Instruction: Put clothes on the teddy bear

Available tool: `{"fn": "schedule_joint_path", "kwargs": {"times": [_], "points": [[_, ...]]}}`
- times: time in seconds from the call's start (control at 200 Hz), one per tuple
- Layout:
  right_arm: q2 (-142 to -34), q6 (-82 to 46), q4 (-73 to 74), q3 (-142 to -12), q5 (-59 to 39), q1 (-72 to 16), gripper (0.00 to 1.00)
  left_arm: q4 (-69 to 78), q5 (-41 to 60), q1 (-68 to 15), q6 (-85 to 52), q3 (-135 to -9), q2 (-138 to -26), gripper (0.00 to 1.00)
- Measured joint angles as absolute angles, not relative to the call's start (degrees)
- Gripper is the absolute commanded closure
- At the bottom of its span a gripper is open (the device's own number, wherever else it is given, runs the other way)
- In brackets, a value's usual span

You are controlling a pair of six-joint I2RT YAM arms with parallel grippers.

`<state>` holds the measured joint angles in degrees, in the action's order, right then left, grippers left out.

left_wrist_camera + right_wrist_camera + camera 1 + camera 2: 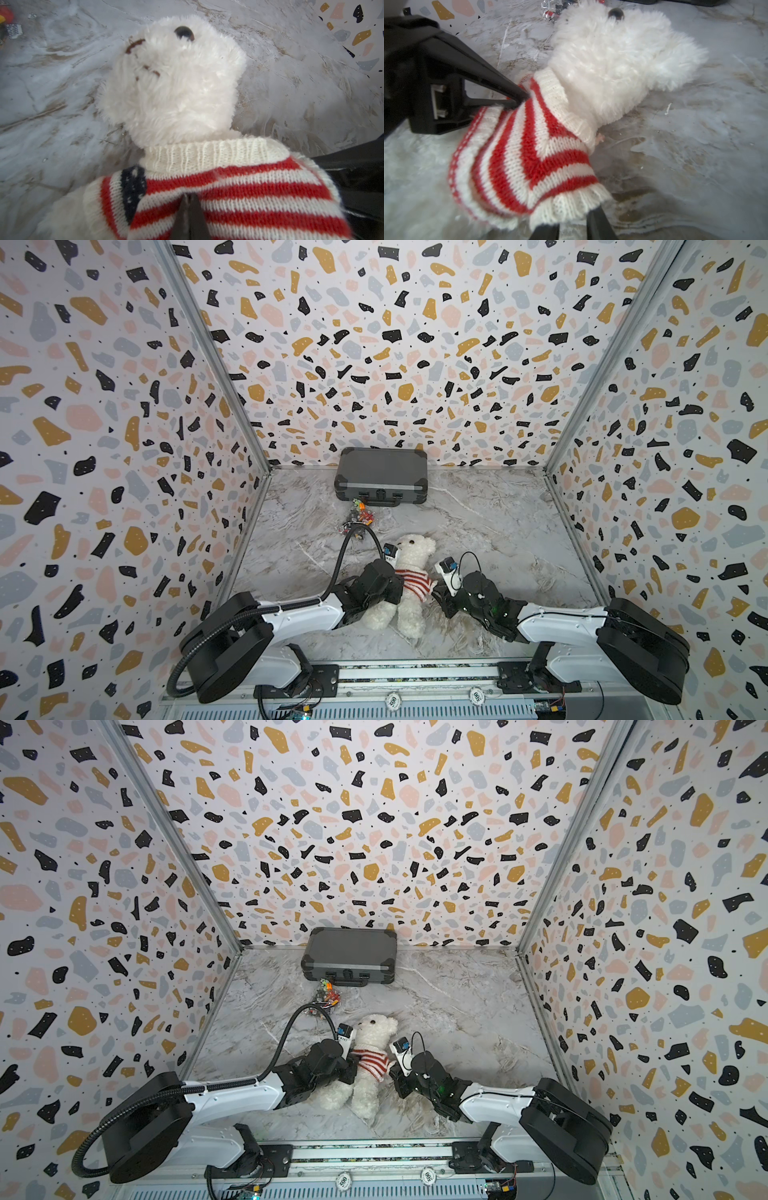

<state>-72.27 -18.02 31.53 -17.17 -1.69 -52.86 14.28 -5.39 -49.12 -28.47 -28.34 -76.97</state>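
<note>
My left gripper (189, 216) is pinched fully closed on the front of the red-and-white striped knitted sweater (249, 197). My right gripper (572, 218) has its jaws narrowly apart around the sweater's white ribbed edge; I can't tell if they grip. The fluffy white teddy bear (411, 549) lies between both arms on the grey marbled table (478, 522), wearing it.

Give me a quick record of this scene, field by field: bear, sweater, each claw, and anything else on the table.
teddy bear: lying on its back on the marble table, head toward the case
sweater: red-and-white striped, collar at the neck, covering the chest
left claw: shut on the sweater front
right claw: straddling the sweater's ribbed edge, grip unclear
other: case closed, by the back wall
</note>
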Motion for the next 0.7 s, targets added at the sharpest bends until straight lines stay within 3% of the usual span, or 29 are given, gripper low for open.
{"fn": "schedule_joint_path", "kwargs": {"times": [0.145,0.24,0.701], "points": [[-72.2,-17.2,32.2,-17.6,-1.1,-54.7,0.89,14.4,-5.0,-48.6,-28.0,-28.3,-77.3,1.00],[-72.2,-16.7,32.2,-18.0,-0.6,-55.4,0.91,14.8,-4.9,-48.4,-27.7,-28.2,-77.4,1.00],[-73.1,-13.5,32.6,-20.7,1.0,-56.1,0.75,17.3,-4.1,-47.3,-26.2,-26.4,-77.5,1.00]]}}
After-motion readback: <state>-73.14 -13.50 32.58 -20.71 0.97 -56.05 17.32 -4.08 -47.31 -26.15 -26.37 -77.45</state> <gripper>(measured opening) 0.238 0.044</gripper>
